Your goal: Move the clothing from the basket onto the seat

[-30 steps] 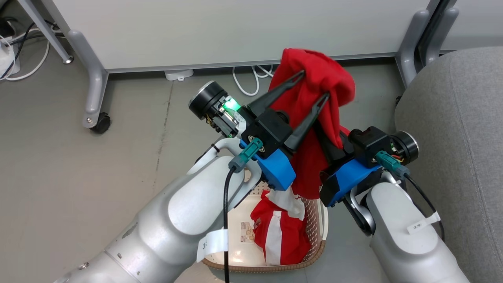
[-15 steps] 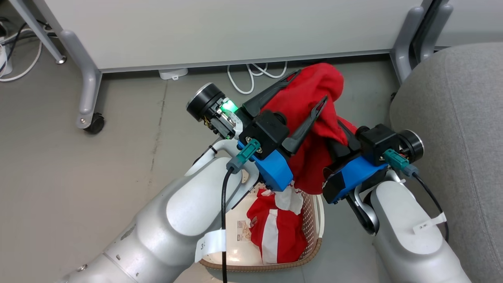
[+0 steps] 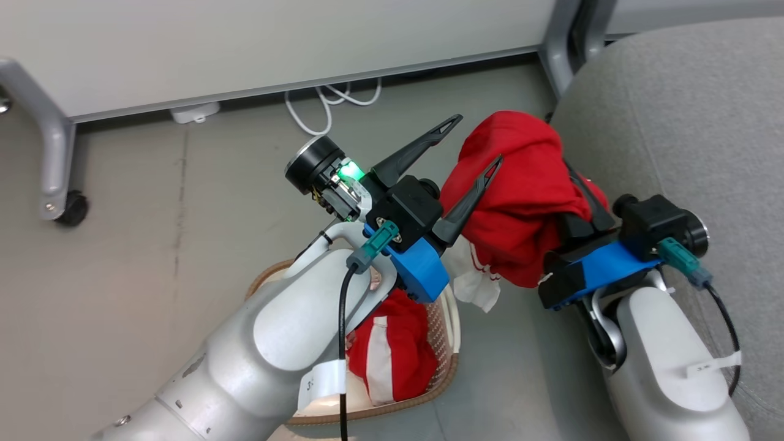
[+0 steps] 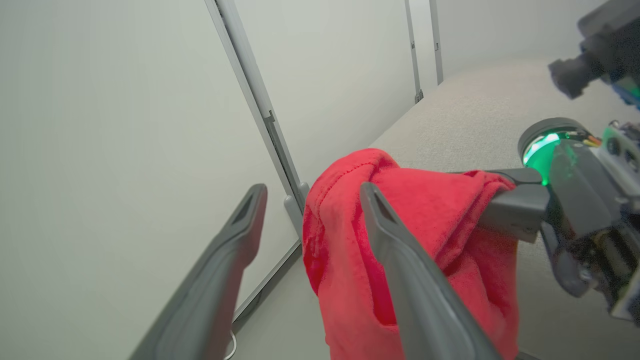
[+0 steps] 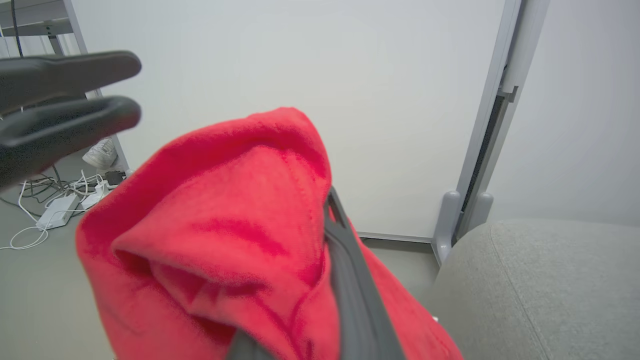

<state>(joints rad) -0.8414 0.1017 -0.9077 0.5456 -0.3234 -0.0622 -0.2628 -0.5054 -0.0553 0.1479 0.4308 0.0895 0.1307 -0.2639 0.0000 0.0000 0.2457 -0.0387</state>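
Your right claw (image 3: 579, 196) is closed on a red garment (image 3: 520, 184). The cloth bunches over the fingers and hides their tips, and a white-trimmed tail (image 3: 474, 285) hangs loose below the claw. Your left claw (image 3: 478, 138) is spread wide and holds nothing. Its nearer finger (image 4: 400, 260) sits right against the cloth; you cannot tell whether it touches.

That finger looks like the main hazard. If you swing the right claw away while the cloth lies across it, the fabric may snag and pull out of the grip. The hanging tail could also drag over the rounded edge of the seat (image 3: 686, 122). Let go too close to that edge and the garment will likely slide to the floor (image 3: 153, 214).

The seat lies just off the right claw's outer side and runs on past its tips, a broad bare surface with plenty of room. A grey partition post (image 3: 554, 49) stands ahead of the tips, so keep clear of it. Open floor lies off the left claw's outer side. Below and behind the left claw, the basket (image 3: 367, 416) holds a second red garment (image 3: 386, 361), waiting its turn.
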